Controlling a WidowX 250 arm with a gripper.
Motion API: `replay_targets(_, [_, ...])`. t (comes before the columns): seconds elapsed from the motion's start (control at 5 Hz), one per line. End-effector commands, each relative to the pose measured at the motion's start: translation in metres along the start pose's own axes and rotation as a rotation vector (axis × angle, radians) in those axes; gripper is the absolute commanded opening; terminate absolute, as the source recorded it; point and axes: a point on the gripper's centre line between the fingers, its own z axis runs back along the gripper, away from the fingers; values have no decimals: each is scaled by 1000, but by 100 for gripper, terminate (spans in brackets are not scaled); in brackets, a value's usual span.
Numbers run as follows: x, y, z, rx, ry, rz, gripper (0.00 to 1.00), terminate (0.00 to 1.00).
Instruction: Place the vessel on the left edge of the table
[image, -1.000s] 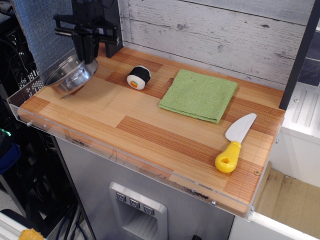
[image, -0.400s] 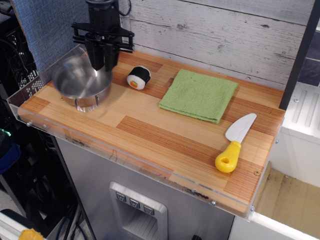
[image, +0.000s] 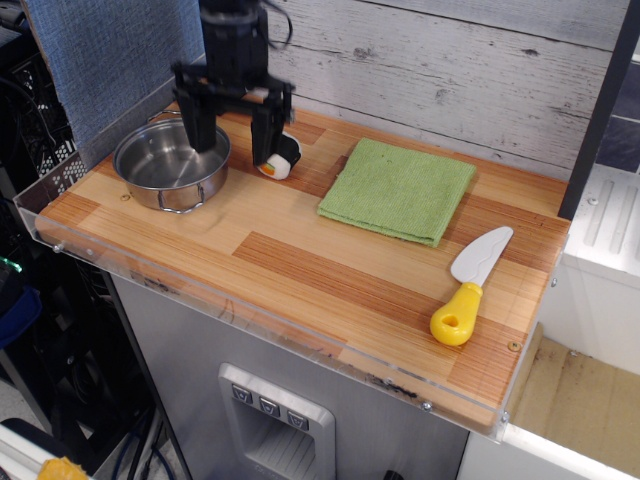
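Now the vessel (image: 171, 166) sits upright on the table (image: 300, 270) near its left edge. The claw (image: 234, 133) hangs just above, fingers spread wide and gripping nothing, one finger (image: 200, 125) over the vessel's rim, the other by the sushi roll toy (image: 282, 157).

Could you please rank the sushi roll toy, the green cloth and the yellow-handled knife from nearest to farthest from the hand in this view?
From the open hand:
1. Sushi roll toy, just right of it, partly hidden by one finger.
2. Green cloth, mid-table, farther right.
3. Yellow-handled knife, near the front right corner.
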Motion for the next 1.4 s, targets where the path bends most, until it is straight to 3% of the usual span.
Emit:
replay_targets(0.0, [-23, -17, 97, -26, -212, -24, 100, 0])
replay_targets(0.4, [-27, -54, 94, 21, -182, -156, 100, 0])
replay_targets(0.6, [-32, -55, 94, 50, -127, -217, 100, 0])
replay_targets(1.2, [-32, -55, 94, 50, -127, -217, 100, 0])
